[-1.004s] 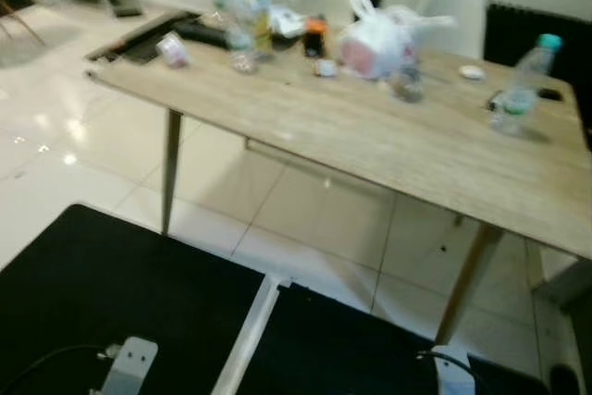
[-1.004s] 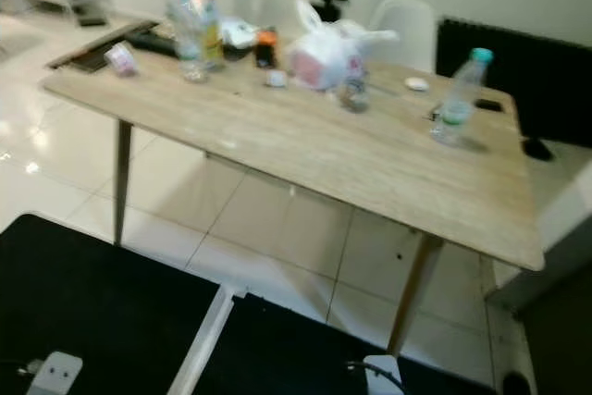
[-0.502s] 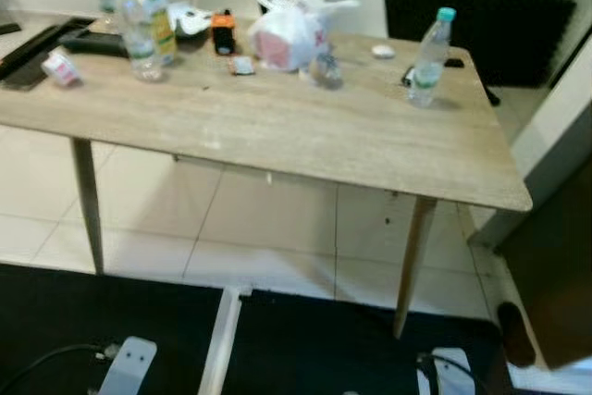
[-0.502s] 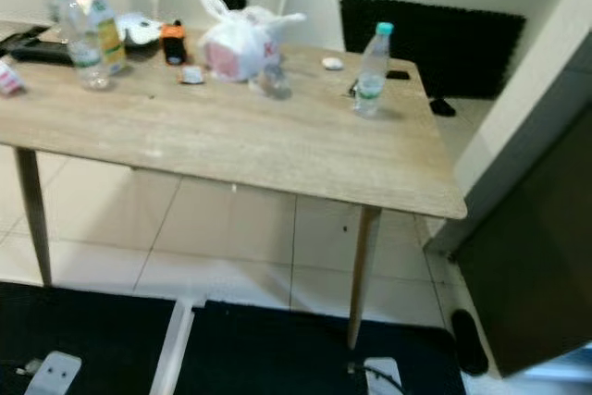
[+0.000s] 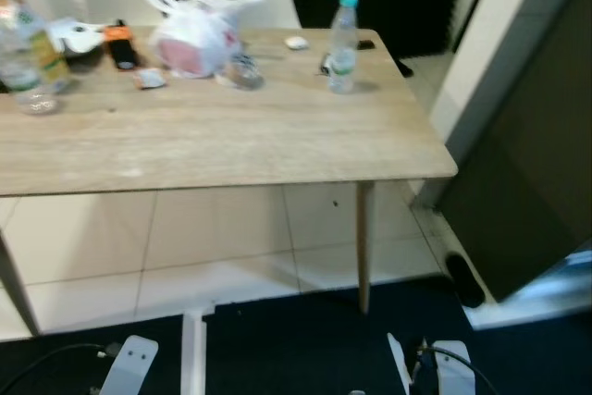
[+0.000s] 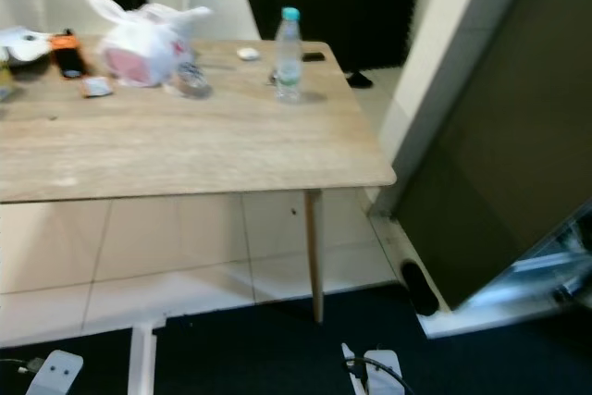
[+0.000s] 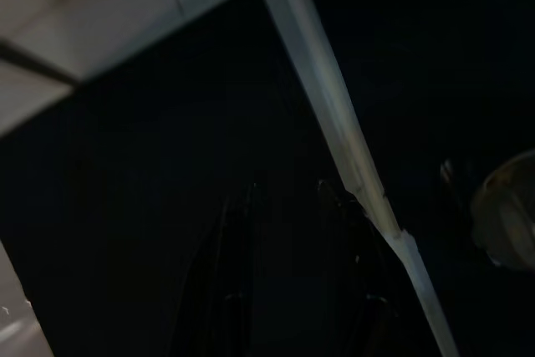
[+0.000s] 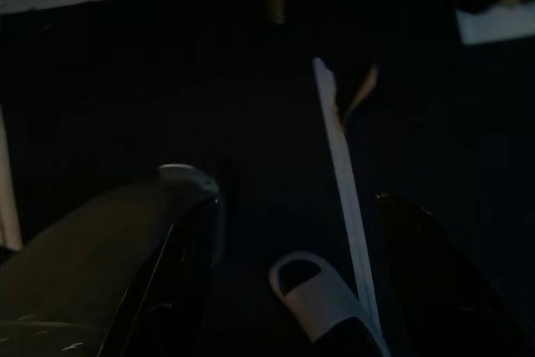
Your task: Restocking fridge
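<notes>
A: Head views?
B: Evenly bright, soft with motion blur; table (image 5: 231,136) shadow falls on pale tiles at 6 o'clock.
A: Wrist views?
B: Very dark, grainy; pale floor glows at 11 o'clock.

I see a wood table (image 6: 185,150) across upper left of frame w/ a water bottle (image 6: 289,53) upright near its right end, white bag (image 6: 143,43) further left; dark fridge door (image 6: 499,154) at right.

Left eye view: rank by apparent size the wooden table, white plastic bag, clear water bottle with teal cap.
1. wooden table, by far the largest.
2. white plastic bag.
3. clear water bottle, about as tall as the bag but much narrower, so 3 is clearly smaller than 2.
</notes>
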You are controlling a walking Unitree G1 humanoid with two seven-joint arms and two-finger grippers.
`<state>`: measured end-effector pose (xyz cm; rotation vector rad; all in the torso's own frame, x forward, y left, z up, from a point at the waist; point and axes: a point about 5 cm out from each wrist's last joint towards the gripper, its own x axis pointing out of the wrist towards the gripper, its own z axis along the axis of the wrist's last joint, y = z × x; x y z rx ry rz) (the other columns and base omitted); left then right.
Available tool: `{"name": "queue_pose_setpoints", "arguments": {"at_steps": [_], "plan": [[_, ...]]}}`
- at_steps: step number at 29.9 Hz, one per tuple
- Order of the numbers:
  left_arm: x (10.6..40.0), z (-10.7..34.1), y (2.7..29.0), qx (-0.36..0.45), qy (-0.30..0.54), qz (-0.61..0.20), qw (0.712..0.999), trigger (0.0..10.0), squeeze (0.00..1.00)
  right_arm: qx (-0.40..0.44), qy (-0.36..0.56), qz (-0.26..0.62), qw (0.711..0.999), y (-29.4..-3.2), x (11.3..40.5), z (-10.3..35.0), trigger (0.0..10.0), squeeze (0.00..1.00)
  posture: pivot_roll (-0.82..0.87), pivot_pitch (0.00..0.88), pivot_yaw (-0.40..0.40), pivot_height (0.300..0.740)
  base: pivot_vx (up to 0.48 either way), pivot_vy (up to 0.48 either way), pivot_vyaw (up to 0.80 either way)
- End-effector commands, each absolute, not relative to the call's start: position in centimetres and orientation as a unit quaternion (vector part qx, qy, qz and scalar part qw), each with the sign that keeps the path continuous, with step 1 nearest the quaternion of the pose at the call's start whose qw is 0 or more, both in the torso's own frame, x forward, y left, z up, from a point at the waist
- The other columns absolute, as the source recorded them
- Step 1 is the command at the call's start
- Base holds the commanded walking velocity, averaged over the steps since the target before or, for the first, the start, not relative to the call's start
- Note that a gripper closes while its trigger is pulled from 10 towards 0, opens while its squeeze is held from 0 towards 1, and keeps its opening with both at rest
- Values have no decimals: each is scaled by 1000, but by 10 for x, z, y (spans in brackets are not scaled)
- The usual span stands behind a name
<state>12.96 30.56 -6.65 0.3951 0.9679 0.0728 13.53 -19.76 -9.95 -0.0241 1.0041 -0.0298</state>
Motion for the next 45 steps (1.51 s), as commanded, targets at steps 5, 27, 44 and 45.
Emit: {"name": "queue_pose_setpoints", "arguments": {"at_steps": [5, 27, 44, 45], "plan": [[129, -67, 304, 181, 449, 45, 874, 10000, 318, 6, 429, -29, 903, -202, 161, -87, 10000, 0, 40, 36, -28, 740, 0, 0, -769], [249, -16, 243, 149, 236, 78, 957, 10000, 329, 26, 245, 62, 967, -153, 243, -35, 10000, 0, 33, 42, -23, 740, 0, 0, -105], [132, -78, 278, 197, 464, 48, 862, 10000, 310, -53, 464, 0, 884, -203, 132, -98, 10000, 0, 25, 0, -19, 740, 0, 0, 0], [130, -80, 275, 194, 469, 38, 861, 10000, 306, -58, 477, 0, 877, -205, 125, -100, 10000, 0, 25, 0, -23, 740, 0, 0, 0]]}}
